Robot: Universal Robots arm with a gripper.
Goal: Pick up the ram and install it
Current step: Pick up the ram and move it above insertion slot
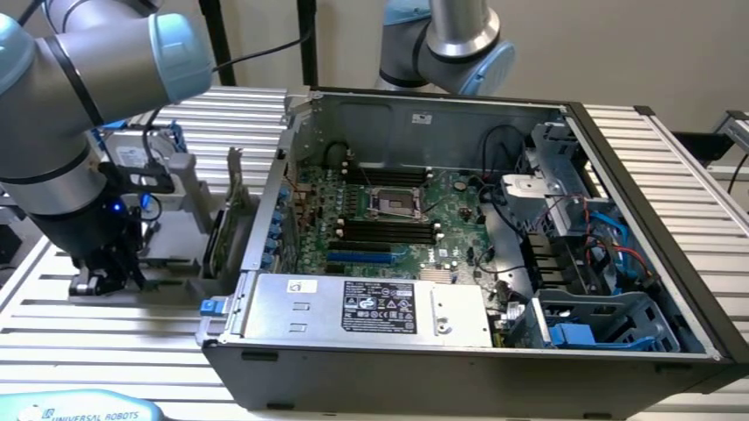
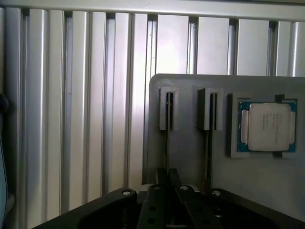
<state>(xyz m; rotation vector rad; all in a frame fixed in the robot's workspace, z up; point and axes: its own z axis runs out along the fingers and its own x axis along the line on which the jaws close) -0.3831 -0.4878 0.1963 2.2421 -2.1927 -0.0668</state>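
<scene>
The ram (image 2: 167, 143) stands on edge in a matte gray plastic holder (image 2: 190, 157). It shows as one thin dark line running down from a boxy slotted post. A second stick (image 2: 208, 143) stands the same way in the next post, and a square chip (image 2: 267, 126) with a dull metal lid sits in a recess beside them. The black gripper (image 2: 167, 177) has its narrow fingertips pressed together on the ram's edge, pinching it. The table (image 2: 71, 119) is ribbed, shiny aluminium. In the exterior view the gripper (image 1: 103, 279) hangs low over the holder (image 1: 164, 289), beside the open steel computer case (image 1: 387, 110) with its black memory slots (image 1: 377, 232). There the arm hides the ram's faces and the grip.
</scene>
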